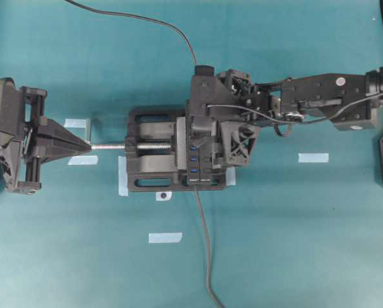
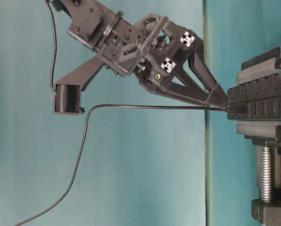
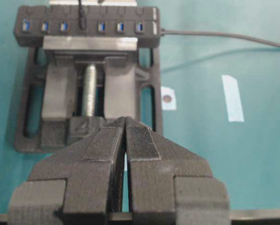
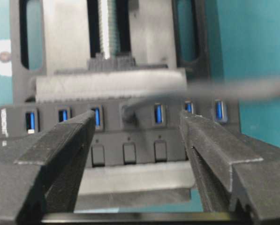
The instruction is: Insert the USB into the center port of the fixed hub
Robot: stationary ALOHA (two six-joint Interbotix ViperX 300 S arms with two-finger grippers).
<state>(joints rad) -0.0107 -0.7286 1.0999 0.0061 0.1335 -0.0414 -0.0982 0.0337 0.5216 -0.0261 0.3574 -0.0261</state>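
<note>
The fixed hub (image 3: 88, 29) is a long black strip clamped in the vise, with blue slots along it. The USB (image 4: 128, 114) plug stands in the center port, with three blue slots on each side of it. Its thin cable (image 2: 145, 107) runs away from the hub. My right gripper (image 4: 137, 119) hovers just over the hub (image 4: 130, 140), open, one finger on each side of the plug and touching nothing. My left gripper (image 3: 125, 121) is shut and empty at the near end of the vise, its tip by the screw's end (image 1: 88, 146).
The black vise (image 1: 146, 168) with a silver screw (image 3: 89, 91) holds the hub mid-table. The hub's thicker grey cable (image 1: 204, 244) runs off the front edge. Pale tape strips (image 1: 313, 157) and a small dot marker (image 3: 167, 98) lie on the teal table.
</note>
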